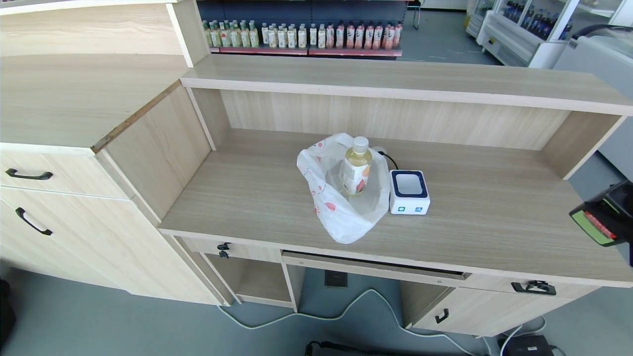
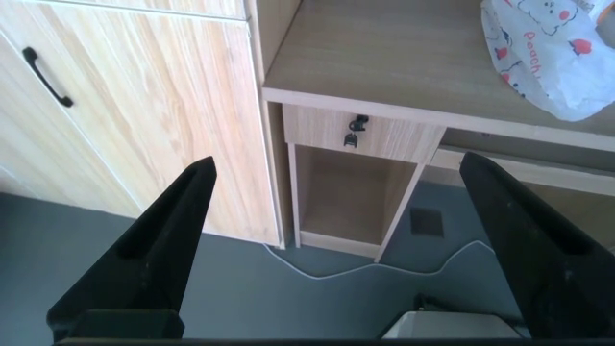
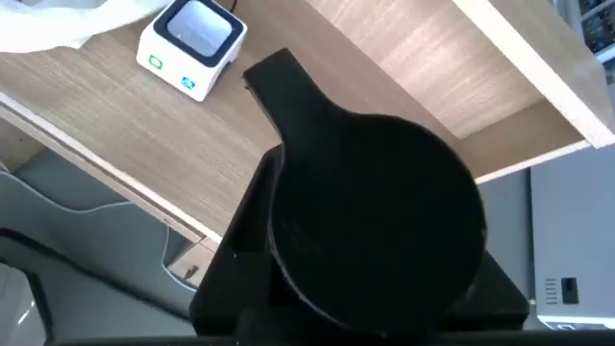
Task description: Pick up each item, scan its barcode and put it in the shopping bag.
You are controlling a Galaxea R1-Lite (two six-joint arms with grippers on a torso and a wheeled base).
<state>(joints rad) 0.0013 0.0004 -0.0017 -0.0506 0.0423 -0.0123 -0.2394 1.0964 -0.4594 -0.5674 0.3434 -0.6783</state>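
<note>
1. Bottle [image 1: 356, 168] upright inside bag [image 1: 321, 195], just left of scanner [image 1: 409, 192] on counter [image 1: 494, 222]; cap poking above bag's rim. Judged as already bagged.
2. Left gripper [image 2: 338, 163] spread wide, holding nothing, high in front of counter, well left of scanner and above it.
3. Right gripper [image 1: 601, 220] well right of scanner, past counter's end; closed on a black object.
4. Risk: bottle toppling toward scanner. Cause: thin, slack bag with no support, plus any tug on the film.
5. Risk: bag dragged against scanner or off the front edge. Cause: loose bag wall snagged on a reach-in from either side.
6. Risk: scanner pulled askew. Cause: cable [image 1: 390, 159] just behind scanner, close to bag, easy to hook.
7. Around: drawer lock [image 2: 357, 130] under the counter front, left of scanner; floor cord [image 1: 346, 301] below scanner; store shelf [image 1: 301, 35] of drinks far behind scanner.
8. In the way: upper ledge [image 1: 395, 76] above and behind scanner, limiting any high approach from the back; bag's raised rim between left gripper's side and scanner.
</note>
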